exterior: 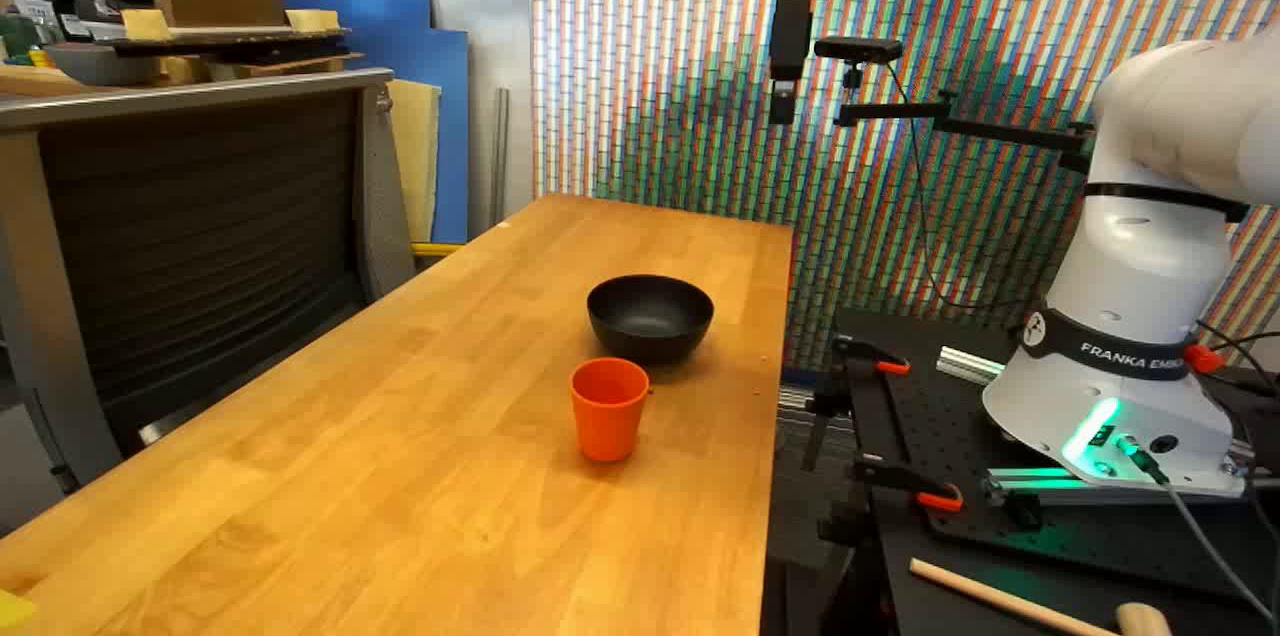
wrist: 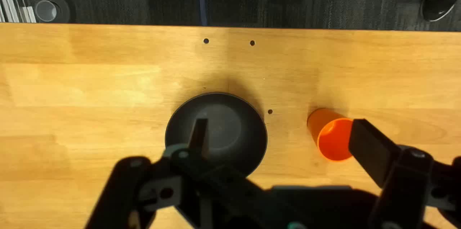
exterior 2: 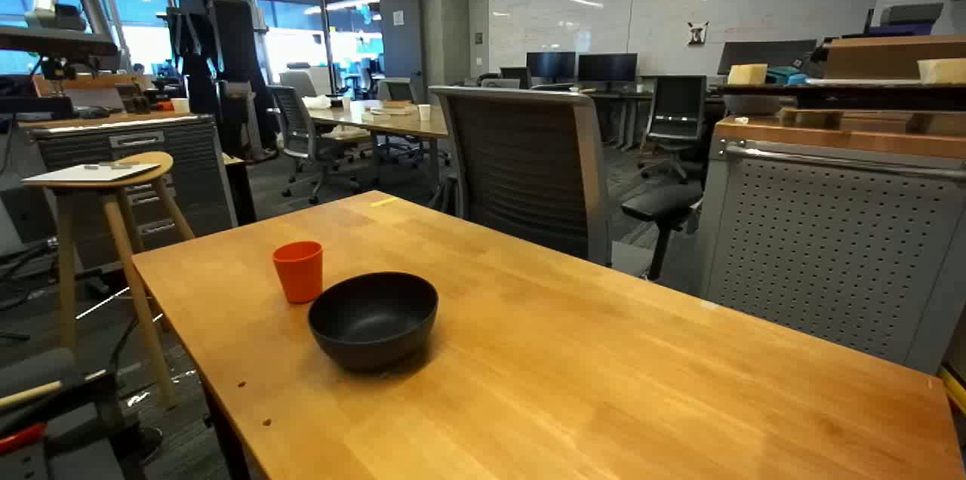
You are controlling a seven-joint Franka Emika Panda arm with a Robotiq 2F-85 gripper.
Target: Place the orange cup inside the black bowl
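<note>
The orange cup (exterior: 608, 421) stands upright on the wooden table, apart from the black bowl (exterior: 652, 331). In an exterior view the cup (exterior 2: 299, 273) is behind and left of the bowl (exterior 2: 373, 325). My gripper (exterior: 783, 104) hangs high above the table, well above both things. In the wrist view the gripper (wrist: 281, 122) is open, with nothing between its fingers. There one finger overlaps the bowl (wrist: 225, 128) and the other hides part of the rim of the cup (wrist: 335, 139). The bowl is upright, and nothing shows in it.
The wooden table (exterior: 470, 396) has its edge on the robot's side close to the bowl. A dark office chair (exterior 2: 521, 170) stands at the far long side. The robot base (exterior: 1110, 366) sits on a black stand with clamps. A camera on an arm (exterior: 858, 49) is near the gripper.
</note>
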